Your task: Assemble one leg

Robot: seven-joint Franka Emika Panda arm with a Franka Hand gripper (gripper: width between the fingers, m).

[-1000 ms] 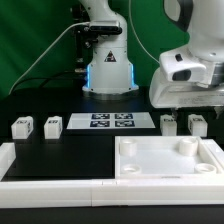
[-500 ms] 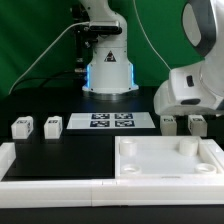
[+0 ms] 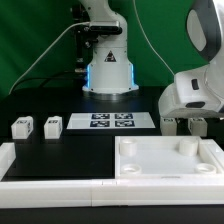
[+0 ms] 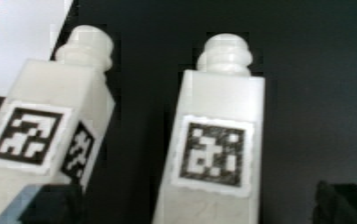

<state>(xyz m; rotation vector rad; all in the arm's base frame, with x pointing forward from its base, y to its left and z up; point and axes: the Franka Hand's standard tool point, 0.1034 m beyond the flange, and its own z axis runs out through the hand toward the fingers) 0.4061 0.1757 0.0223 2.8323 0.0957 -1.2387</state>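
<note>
Hand (image 4: 196,200) low above leg (image 4: 225,125), second leg (image 4: 59,110) beside it; hand spread wide, gripping nothing.

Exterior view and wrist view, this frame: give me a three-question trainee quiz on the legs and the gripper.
1. True or false: the gripper is shut.
2. How many legs show in the exterior view? A two, B four, C six.
3. Fill in: the gripper hangs over the two legs on the exterior view's ___.

Key
1. False: in the wrist view its fingers stand wide apart and grip nothing.
2. B: two on each side of the view, one of them partly hidden by the arm.
3. Right.
</note>
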